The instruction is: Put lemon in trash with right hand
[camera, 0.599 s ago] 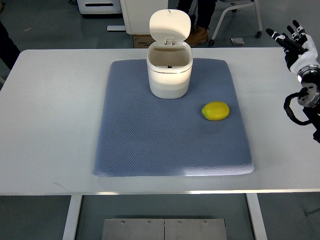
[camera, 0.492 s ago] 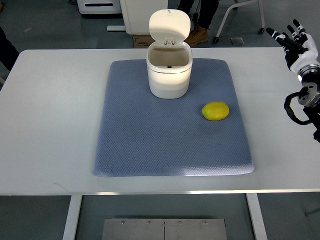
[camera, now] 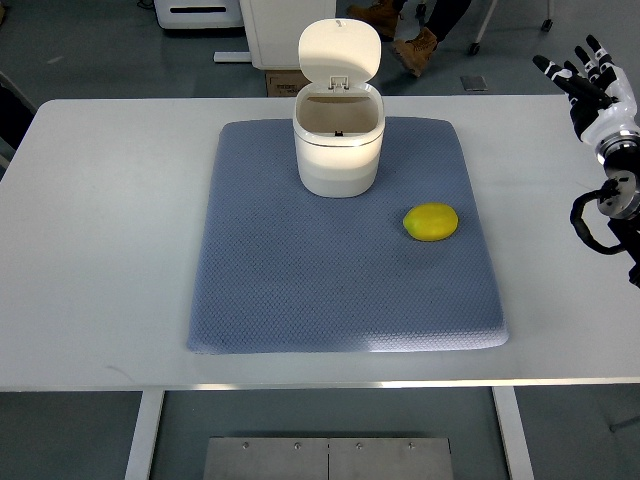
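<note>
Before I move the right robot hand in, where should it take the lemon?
Probably across the lemon's short middle, coming from above on its right side. It lies flat on the mat with its long axis left-right and open space around it.

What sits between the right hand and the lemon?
Nothing: the top view shows only bare blue mat and white table between the open right hand and the lemon.

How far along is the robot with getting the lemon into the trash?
Barely begun. Done: the trash bin stands on the blue mat with its lid up, ready to take the fruit. In hand: nothing; the right robot hand is at the table's far right edge, fingers spread, well away from the lemon. Left: reach the lemon on the mat, grasp it, carry it over the bin and drop it in.
</note>
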`<state>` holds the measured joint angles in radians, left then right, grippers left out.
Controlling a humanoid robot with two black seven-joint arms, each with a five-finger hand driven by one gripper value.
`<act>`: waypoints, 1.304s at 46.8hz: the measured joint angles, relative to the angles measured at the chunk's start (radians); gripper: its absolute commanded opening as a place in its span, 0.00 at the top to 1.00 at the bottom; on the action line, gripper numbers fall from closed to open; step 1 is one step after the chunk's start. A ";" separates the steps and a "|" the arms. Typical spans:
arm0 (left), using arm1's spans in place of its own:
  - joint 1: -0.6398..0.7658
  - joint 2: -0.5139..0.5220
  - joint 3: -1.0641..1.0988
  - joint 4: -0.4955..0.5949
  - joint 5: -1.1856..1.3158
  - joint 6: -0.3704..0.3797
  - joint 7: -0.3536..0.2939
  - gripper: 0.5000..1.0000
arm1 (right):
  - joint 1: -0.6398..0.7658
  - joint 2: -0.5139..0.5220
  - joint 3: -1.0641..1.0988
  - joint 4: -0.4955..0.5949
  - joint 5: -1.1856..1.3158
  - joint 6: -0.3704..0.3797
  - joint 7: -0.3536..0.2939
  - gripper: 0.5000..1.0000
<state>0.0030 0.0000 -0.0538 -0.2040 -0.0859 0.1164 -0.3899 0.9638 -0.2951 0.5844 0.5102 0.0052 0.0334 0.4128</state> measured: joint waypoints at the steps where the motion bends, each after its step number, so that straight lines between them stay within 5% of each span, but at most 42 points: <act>1: 0.001 0.000 0.000 0.000 0.000 0.000 0.000 0.00 | 0.000 -0.002 -0.005 0.000 0.000 0.015 0.007 0.00; 27: 0.001 0.000 -0.001 0.000 0.000 0.000 0.000 0.00 | 0.033 -0.144 -0.372 0.081 -0.231 0.101 0.028 0.00; 42: 0.001 0.000 -0.001 0.000 0.000 0.000 0.000 0.00 | 0.128 -0.418 -0.568 0.467 -0.340 0.084 0.061 0.00; 61: 0.001 0.000 -0.001 0.000 0.000 0.000 0.000 0.00 | 0.191 -0.419 -0.771 0.607 -0.577 -0.105 0.060 0.03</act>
<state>0.0037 0.0000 -0.0553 -0.2040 -0.0859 0.1166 -0.3896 1.1552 -0.7138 -0.1866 1.1170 -0.5721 -0.0716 0.4727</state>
